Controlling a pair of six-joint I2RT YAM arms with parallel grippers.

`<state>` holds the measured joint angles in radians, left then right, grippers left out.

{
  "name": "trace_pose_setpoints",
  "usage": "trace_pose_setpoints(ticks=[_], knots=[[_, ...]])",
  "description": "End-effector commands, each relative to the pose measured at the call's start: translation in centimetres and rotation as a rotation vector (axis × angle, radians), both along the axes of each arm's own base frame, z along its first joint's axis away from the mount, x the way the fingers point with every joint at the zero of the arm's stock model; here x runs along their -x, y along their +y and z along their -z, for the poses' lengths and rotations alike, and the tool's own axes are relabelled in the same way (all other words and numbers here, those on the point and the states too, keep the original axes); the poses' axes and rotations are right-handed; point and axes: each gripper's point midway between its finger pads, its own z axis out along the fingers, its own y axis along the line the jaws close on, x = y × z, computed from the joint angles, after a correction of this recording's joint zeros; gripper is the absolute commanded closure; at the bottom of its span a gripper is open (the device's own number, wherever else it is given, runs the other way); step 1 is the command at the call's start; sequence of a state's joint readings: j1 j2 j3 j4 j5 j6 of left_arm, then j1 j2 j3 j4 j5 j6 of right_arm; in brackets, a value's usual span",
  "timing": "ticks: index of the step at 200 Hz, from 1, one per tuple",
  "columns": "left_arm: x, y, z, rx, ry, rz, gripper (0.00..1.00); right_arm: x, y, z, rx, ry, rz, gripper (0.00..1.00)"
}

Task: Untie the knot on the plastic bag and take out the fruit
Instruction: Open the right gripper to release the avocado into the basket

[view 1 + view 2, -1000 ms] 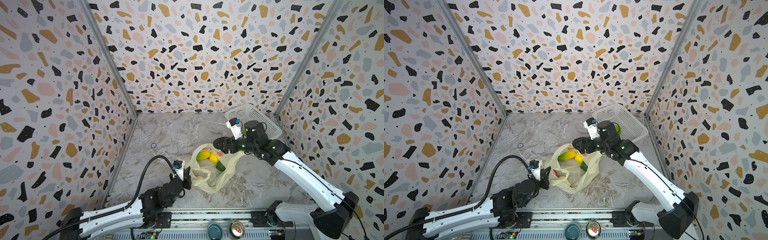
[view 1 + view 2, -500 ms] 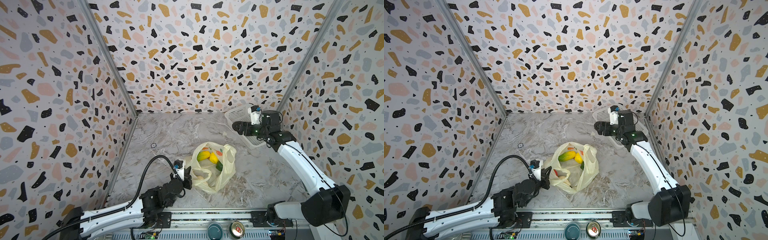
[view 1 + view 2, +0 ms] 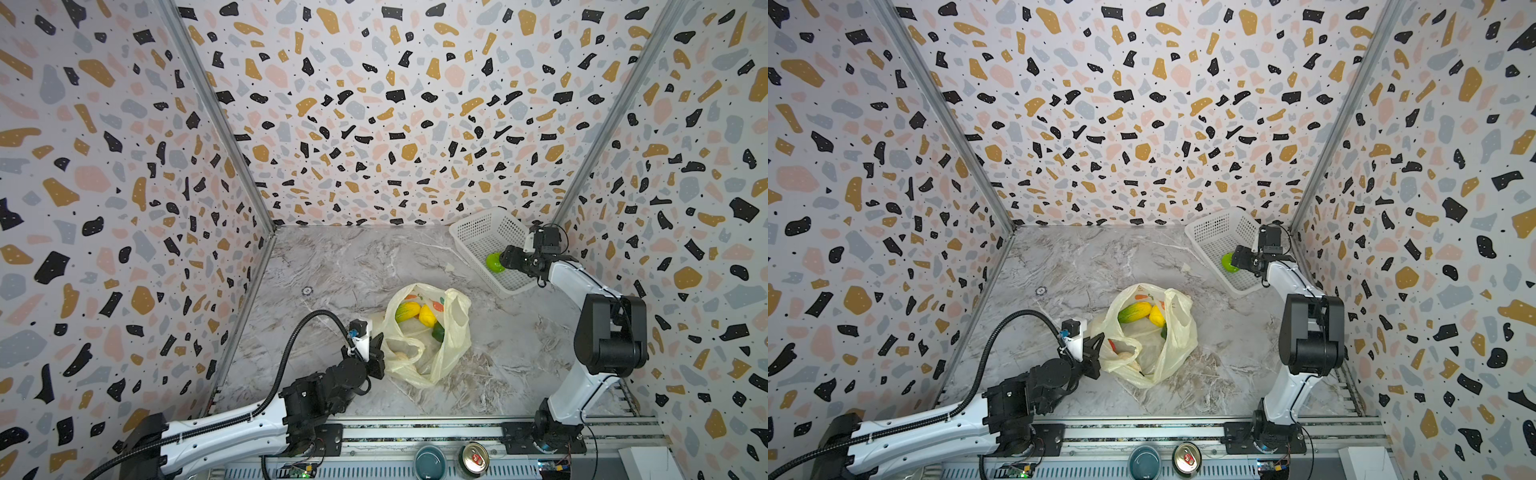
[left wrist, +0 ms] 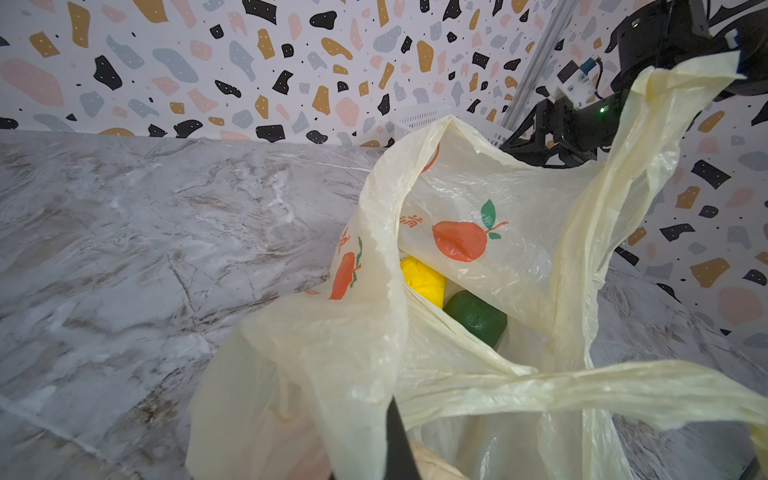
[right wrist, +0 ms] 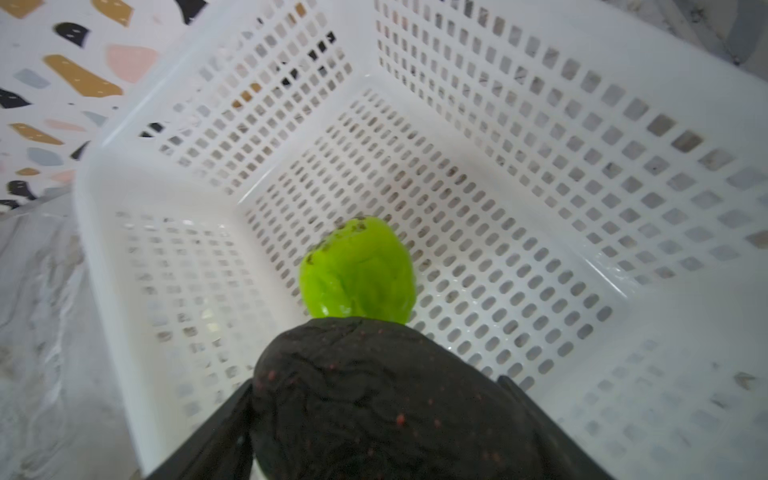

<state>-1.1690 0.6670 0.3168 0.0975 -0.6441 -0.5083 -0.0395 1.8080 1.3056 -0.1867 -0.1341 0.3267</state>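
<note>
Two pieces sit at the white perforated basket (image 5: 540,124): a smooth lime-green fruit (image 5: 357,270) on its gridded floor, and a wrinkled near-black fruit (image 5: 386,399) above it, clamped by the right claw (image 3: 508,261), jaws set wide. Mid-table, the crinkly translucent plastic bag (image 3: 451,328) gapes, yellow and green fruit (image 3: 426,316) inside, open marble table (image 3: 353,266) behind. The left claw (image 3: 377,351), pressed together, pinches its rim.

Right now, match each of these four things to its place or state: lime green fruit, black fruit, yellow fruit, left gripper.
Things:
1. lime green fruit
2. black fruit
3. yellow fruit
4. left gripper

Places or states:
A. shut on the edge of the bag
B. lying in the basket
C. inside the bag
D. held over the basket by the right gripper

Pairs: 1-B, 2-D, 3-C, 4-A
</note>
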Motion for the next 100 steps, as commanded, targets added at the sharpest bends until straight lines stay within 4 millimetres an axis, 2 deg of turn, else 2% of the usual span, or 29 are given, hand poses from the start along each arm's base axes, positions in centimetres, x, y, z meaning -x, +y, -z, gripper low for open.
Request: trace_pose_setpoints(ticks=[1,20,42,100], knots=[[-0.1,-0.4,-2.2,0.062,-0.04,0.008,1.0,-1.8,-1.3,-3.6,0.053,-0.088,0.036,0.17],[0.0,-0.3,-2.3,0.06,-0.042,0.006,1.0,-1.9,-1.3,-3.3,0.054,-0.073,0.031,0.09],[0.0,-0.1,-2.3,0.06,-0.043,0.002,1.0,-1.6,-1.2,-4.0,0.058,-0.088,0.032,0.05],[0.0,-0.2,-2.3,0.06,-0.041,0.004,1.0,-0.5,-0.8,-6.5,0.047,-0.121,0.012,0.03]])
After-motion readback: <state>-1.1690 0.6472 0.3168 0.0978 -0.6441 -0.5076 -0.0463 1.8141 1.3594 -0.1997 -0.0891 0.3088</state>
